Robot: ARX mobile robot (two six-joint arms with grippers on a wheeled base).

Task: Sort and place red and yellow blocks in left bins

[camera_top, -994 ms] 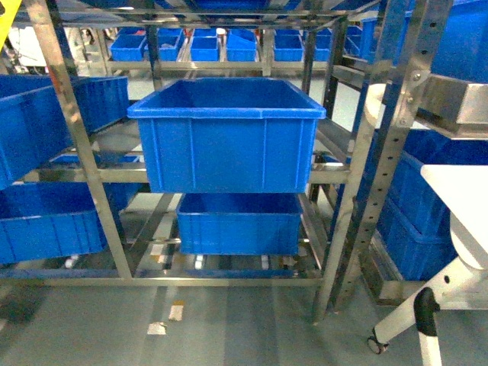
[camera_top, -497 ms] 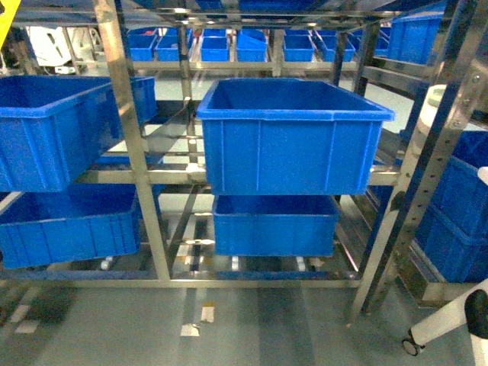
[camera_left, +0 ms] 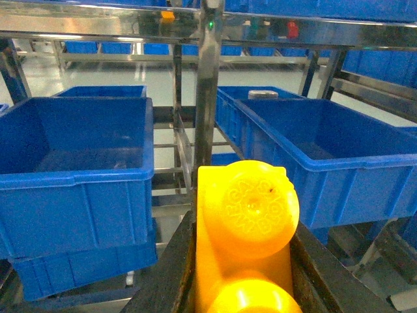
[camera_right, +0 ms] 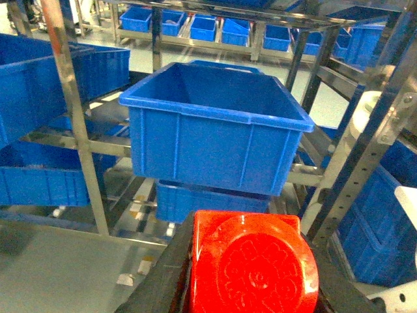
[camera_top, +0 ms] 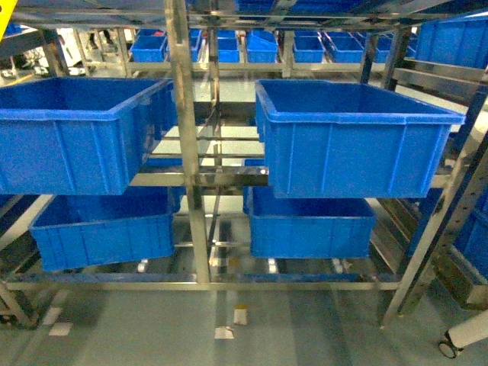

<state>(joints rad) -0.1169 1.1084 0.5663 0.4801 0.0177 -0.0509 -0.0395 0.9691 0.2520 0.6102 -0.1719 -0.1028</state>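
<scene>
The yellow block, a two-stud brick, is gripped between the black fingers of my left gripper at the bottom of the left wrist view. It faces a steel rack, with a deep blue bin to its left. My right gripper is shut on the red block, a one-stud cube, in front of another blue bin. In the head view the left bins are an upper one and a lower one. Neither gripper shows in the head view.
A steel rack post stands between the left bins and two blue crates on the right, one upper and one lower. Small blue bins line a far shelf. A white wheeled leg is at the bottom right.
The head view has swung left: the rack and central crate have slid to the right in the frame, and the lower left crate has come fully into view.
</scene>
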